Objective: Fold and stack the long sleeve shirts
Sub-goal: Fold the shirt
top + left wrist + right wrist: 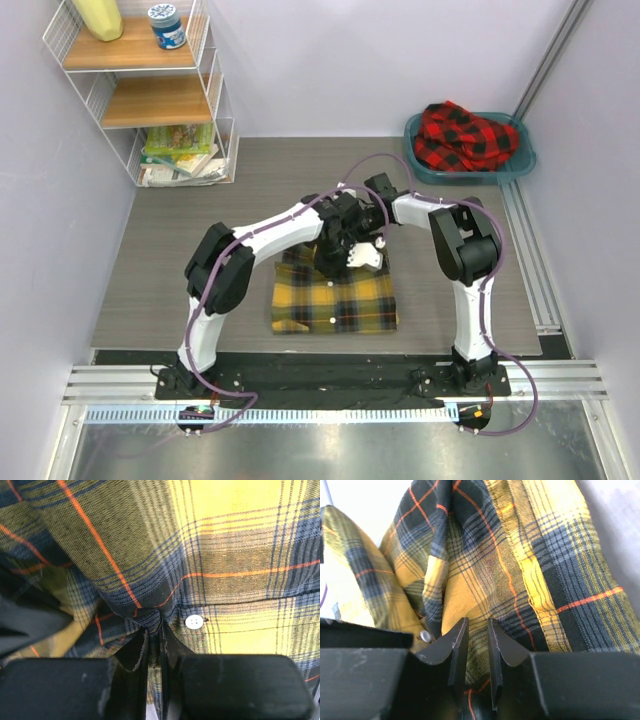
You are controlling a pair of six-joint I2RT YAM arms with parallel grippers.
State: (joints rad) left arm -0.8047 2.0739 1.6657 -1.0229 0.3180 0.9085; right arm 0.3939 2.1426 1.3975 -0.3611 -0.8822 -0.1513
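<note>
The yellow-and-black long sleeve shirt (335,300) lies folded into a rectangle on the grey table top, near the front. Both grippers meet over its far edge. My left gripper (335,260) is shut on a fold of this shirt (225,545), and its jaws (154,630) pinch the cloth beside a white button (194,622). Just to its right, my right gripper (372,255) has bunched yellow plaid (490,555) filling the narrow gap between its jaws (477,622). The red-and-black long sleeve shirt (465,135) sits crumpled in the teal basin (520,165) at the back right.
A white wire shelf (150,90) stands at the back left with a yellow bottle (97,17), a blue-lidded jar (167,25) and papers on it. A metal rail (535,260) runs along the table's right edge. Walls close in on both sides.
</note>
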